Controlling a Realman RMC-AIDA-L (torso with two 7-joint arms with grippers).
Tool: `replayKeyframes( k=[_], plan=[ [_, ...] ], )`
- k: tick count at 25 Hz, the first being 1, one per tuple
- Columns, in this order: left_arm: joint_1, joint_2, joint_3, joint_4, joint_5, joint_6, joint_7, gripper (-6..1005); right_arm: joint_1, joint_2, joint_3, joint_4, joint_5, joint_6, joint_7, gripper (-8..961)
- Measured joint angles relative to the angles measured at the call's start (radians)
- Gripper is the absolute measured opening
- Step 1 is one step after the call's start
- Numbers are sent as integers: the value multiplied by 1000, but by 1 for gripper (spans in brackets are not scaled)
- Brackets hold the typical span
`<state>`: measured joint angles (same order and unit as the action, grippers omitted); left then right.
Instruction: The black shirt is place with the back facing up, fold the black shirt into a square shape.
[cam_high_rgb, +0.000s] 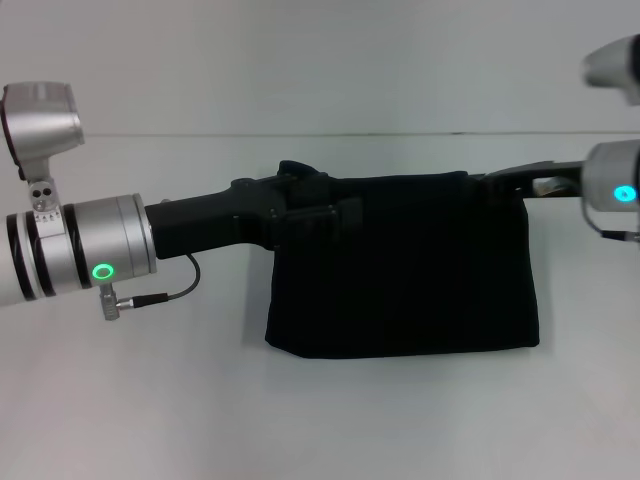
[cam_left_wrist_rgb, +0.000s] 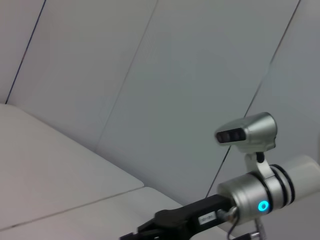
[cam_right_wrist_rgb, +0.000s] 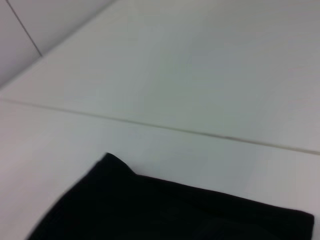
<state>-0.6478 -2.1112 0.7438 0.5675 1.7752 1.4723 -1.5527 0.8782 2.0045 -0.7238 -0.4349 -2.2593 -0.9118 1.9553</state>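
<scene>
Shirt folded compact, mid-surface. Left pincer, right pincer at far corners; grip state unclear. Advice: lower both evenly, align edges, keep square.

From my left wrist I see the other arm: my right arm's silver cuff with a lit blue ring, a small silver camera housing standing on a stalk above it, and the black body of my right pincer reaching out over the pale counter. Its fingertips are cut off at the frame edge. Behind stands a plain panelled wall.
</scene>
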Motion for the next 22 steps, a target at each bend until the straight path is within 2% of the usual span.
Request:
replayKeyframes(
  k=[6,9,15,22],
  plan=[
    [2,0,3,-18,1,0,3,786,41,31,-123,87,0,184,10,-1],
    [2,-1,5,-25,2,4,8,786,46,38,-145,117,0,242,12,8],
    [3,-1,5,-27,4,-3,10,786,39,35,-160,113,3,269,21,25],
    [2,5,1,-28,5,-11,13,785,10,38,-154,-53,41,173,16,46]
  ],
)
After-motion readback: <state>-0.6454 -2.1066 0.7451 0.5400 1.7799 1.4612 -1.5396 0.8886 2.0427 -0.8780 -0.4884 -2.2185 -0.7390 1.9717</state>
